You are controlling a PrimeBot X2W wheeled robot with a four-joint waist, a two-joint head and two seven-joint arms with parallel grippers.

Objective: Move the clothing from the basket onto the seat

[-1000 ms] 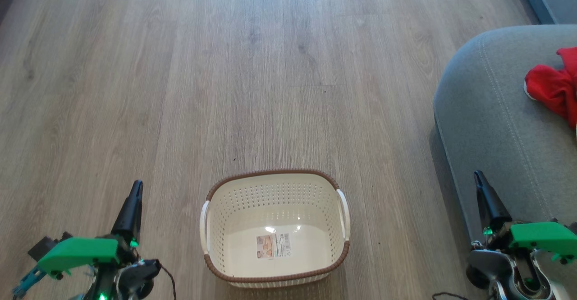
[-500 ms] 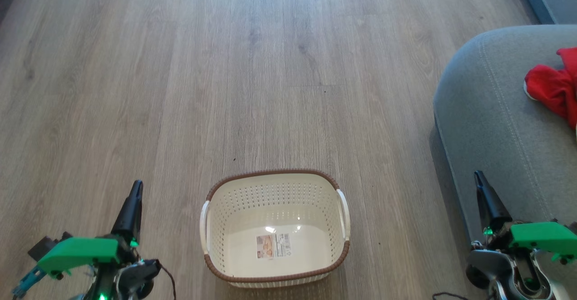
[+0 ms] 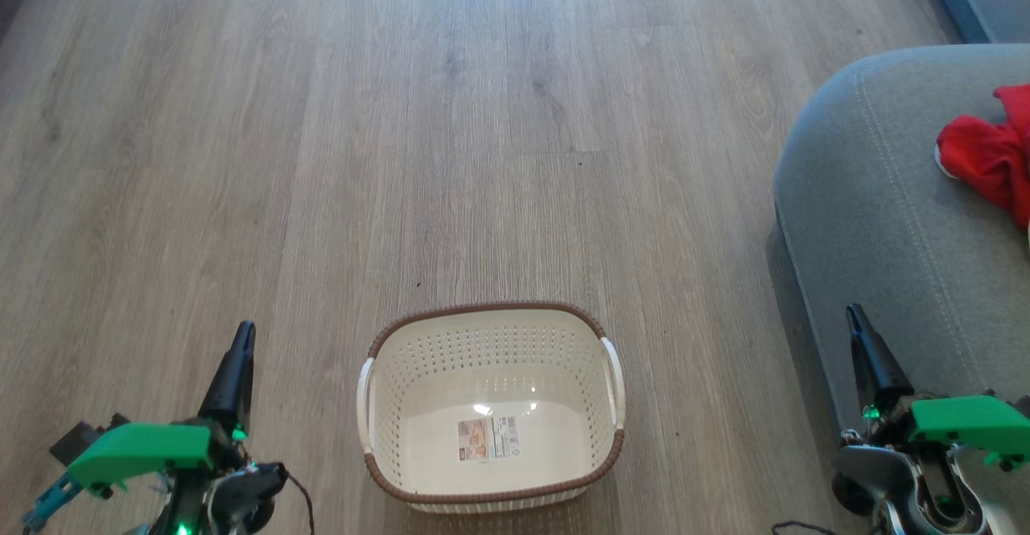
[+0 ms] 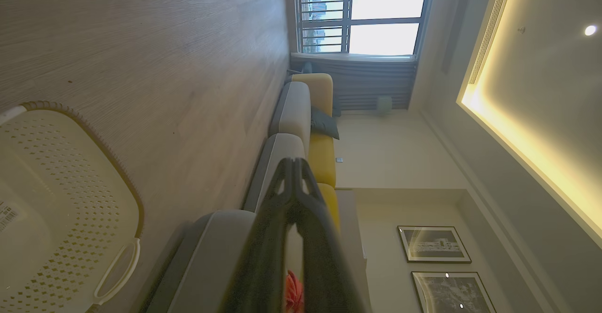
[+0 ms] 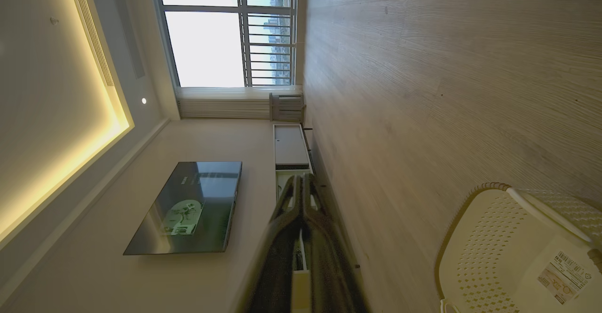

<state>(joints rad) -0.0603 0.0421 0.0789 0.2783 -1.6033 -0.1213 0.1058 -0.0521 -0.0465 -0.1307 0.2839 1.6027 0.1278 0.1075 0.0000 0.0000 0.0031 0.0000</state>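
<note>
The red clothing [image 3: 986, 161] is cut off by the right edge of the head view, so only a crumpled part with a sliver of white trim is seen. It lies on top of the grey seat [image 3: 869, 221], well apart from the basket [image 3: 483, 350]. The seat itself is cropped at the right and bottom edges. In the left wrist view the clothing is reduced to a small red patch glimpsed between the dark fingers, and its shape cannot be made out. The basket is set on the wooden floor [image 3: 402, 117] between the two hands. The label [image 3: 488, 438] on its bottom is fully exposed, though the print cannot be read.

The left hand [image 3: 244, 332] is held low at the lower left, beside the basket's left handle but apart from it. Its fingers are pressed together into one dark point directed up the view, and nothing is gripped. The right hand [image 3: 851, 314] is held at the lower right, in front of the seat's rounded side, its fingers likewise brought together on nothing. Whether it touches the upholstery cannot be told. Both wrists are partly hidden under green covers [image 3: 141, 446].
</note>
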